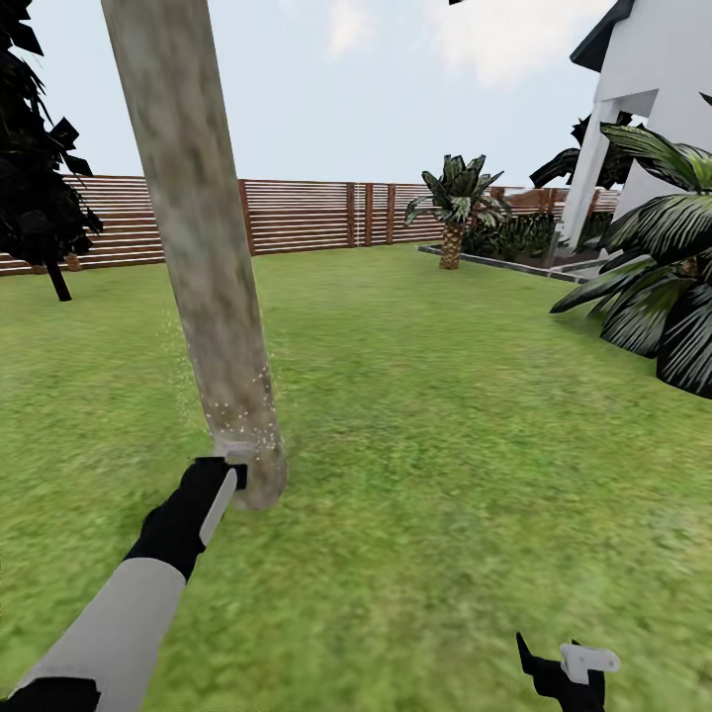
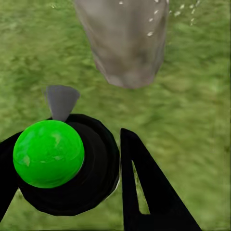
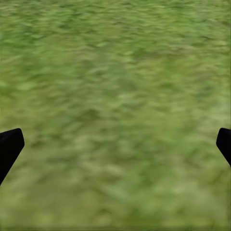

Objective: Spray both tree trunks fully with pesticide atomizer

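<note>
Low over the grass [image 1: 445,475], the right gripper [image 3: 115,144] is hanging with fingers spread wide. Ahead, the left gripper [image 1: 225,473] is clasping the pesticide atomizer [image 2: 67,163] just beside the tree trunk [image 1: 198,247], where white pesticide [image 1: 247,415] specks are drifting; beyond, the fence [image 1: 316,213] is lining the lawn.

Left arm [image 1: 109,613] reaches forward, fingers [image 2: 154,187] seemingly clamped; right gripper [image 1: 569,670] hangs low, fingers spread.
</note>
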Tool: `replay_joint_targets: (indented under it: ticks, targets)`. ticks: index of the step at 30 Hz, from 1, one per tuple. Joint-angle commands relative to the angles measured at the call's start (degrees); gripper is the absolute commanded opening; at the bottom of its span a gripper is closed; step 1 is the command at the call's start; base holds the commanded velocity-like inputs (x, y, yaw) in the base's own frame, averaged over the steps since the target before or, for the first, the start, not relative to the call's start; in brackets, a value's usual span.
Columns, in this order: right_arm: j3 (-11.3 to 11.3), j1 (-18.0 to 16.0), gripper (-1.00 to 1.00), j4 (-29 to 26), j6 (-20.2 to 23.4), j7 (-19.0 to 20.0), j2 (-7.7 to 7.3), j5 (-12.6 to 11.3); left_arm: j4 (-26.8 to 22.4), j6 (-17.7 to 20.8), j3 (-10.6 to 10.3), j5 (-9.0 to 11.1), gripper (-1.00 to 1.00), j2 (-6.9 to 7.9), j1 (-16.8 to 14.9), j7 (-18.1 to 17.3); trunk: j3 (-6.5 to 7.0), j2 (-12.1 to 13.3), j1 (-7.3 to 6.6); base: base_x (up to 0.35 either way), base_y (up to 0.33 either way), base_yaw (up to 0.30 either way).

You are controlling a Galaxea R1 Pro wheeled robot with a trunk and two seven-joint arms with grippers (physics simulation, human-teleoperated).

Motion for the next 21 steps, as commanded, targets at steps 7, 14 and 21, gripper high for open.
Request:
replay_joint_targets:
  ticks: [7, 14, 21]
  targets:
    - [0.00, 0.00, 1.00, 0.00, -0.01, 0.00, 0.00, 0.00, -5.07, 4.79, 0.30, -0.60, -1.00, 1.89, 0.15, 0.00, 0.00, 0.00, 0.00, -0.137, 0.000, 0.000]
    - [0.00, 0.00, 1.00, -0.09, 0.01, 0.00, 0.00, 0.00, -10.07, 7.76, 0.00, -0.59, -1.00, -1.57, -0.41, 0.10, 0.00, 0.00, 0.00, -0.004, 0.000, 0.139]
    - [0.00, 0.00, 1.00, -0.09, 0.00, 0.00, 0.00, 0.00, -13.61, 9.41, 0.63, -0.66, -1.00, 0.74, -0.82, 0.11, 0.00, 0.00, 0.00, 0.000, 0.000, 0.058]
